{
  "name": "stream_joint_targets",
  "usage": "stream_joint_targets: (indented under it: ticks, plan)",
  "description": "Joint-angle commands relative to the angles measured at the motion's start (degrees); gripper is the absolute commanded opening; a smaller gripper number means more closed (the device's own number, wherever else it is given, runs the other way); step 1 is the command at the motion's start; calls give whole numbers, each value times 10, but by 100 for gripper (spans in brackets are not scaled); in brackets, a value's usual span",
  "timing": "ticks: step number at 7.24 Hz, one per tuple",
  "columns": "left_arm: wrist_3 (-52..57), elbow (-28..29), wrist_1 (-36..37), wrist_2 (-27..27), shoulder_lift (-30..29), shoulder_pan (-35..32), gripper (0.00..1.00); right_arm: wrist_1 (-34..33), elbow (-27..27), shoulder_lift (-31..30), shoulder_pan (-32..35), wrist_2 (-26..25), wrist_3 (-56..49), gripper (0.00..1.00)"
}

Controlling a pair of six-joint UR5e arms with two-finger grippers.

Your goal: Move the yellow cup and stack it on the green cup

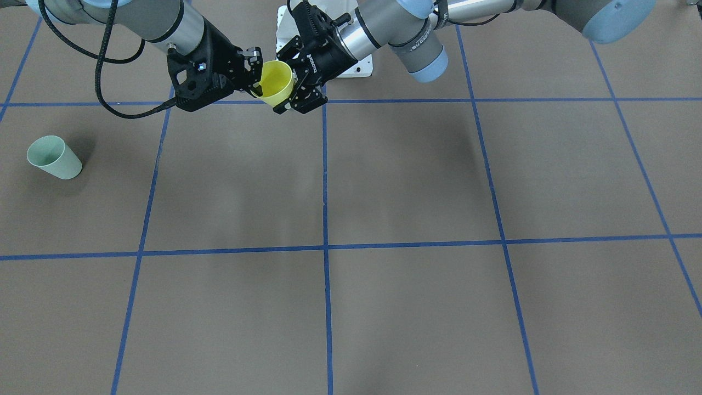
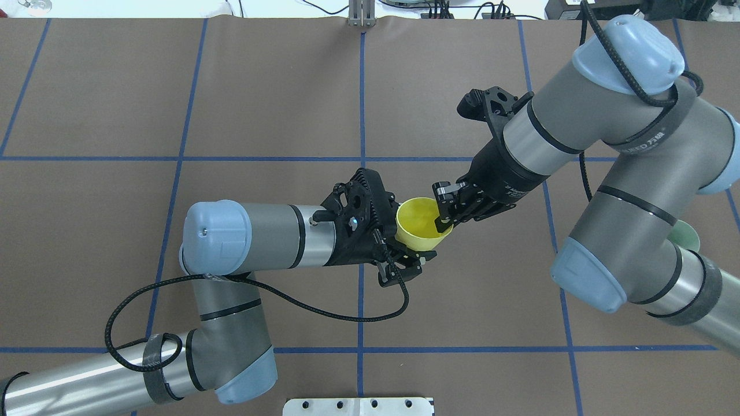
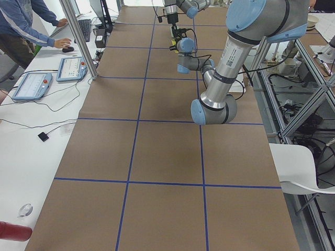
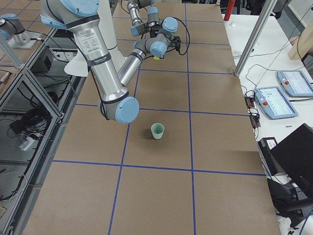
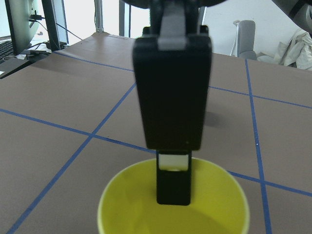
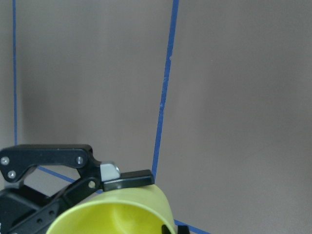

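The yellow cup (image 2: 421,224) is held in the air over the middle of the table, near the robot's base, with its mouth facing up. My left gripper (image 2: 411,236) is shut on the cup's body from the side. My right gripper (image 2: 443,204) is shut on the cup's far rim, with one finger inside the cup and the other outside. In the left wrist view that finger (image 5: 173,187) dips into the cup (image 5: 126,204). The green cup (image 1: 54,157) stands upright on the table on the right arm's side, away from both grippers, and also shows in the exterior right view (image 4: 157,130).
The brown table mat (image 1: 417,181) is marked with blue tape lines. The white robot base plate (image 2: 358,406) sits at the near edge. Control tablets (image 4: 276,102) and cables lie on a side bench. A person (image 3: 26,26) sits at the far bench.
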Motion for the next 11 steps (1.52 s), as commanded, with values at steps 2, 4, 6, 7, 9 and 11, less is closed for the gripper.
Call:
stream_joint_targets:
  ticks: [2, 4, 6, 7, 9, 11]
  plan:
    - [-4, -2, 0, 0, -1, 3, 99, -1, 37, -38, 11, 3, 1, 0]
    - [-5, -12, -1, 0, 3, 3, 99, -4, 45, -54, 21, 5, 2, 0]
    - [-5, -17, -1, 1, 5, 3, 99, -6, 45, -67, 74, 27, 3, 0]
    - [-5, -17, -1, 2, 5, 0, 99, -6, 45, -88, 104, 26, 3, 0]
    - [-51, -15, -1, 14, 16, -8, 99, -6, 52, -153, 172, 4, 1, 0]
    - [-53, -14, 0, 70, 21, -6, 99, -6, 54, -222, 202, -56, -9, 0]
